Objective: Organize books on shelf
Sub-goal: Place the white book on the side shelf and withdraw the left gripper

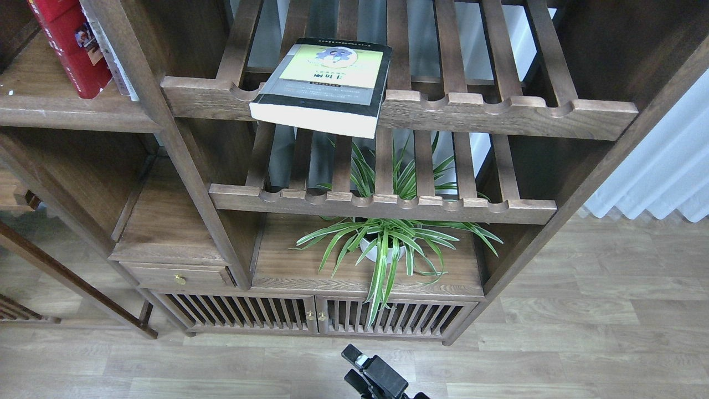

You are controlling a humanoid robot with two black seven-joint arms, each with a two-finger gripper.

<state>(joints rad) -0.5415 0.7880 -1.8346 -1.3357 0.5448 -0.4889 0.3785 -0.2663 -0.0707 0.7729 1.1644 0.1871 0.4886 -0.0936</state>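
Note:
The thick black-and-lime-green book (327, 83) lies flat on the upper slatted rack (498, 113), its page edge overhanging the scalloped front rail. The red book (69, 44) stands leaning on the dark plank shelf (66, 116) at the top left. A pale edge (113, 61) rests against it; I cannot tell whether that is a separate book. The large pale white book is out of view. My right gripper (350, 364) is low at the bottom centre, over the floor, open and empty. My left gripper is out of view.
A second slatted rack (388, 208) sits below the first. A potted spider plant (382, 246) stands on the cabinet top beneath it. A small drawer (177, 275) and slatted doors (310, 316) are at the base. A white curtain (659, 166) hangs at the right.

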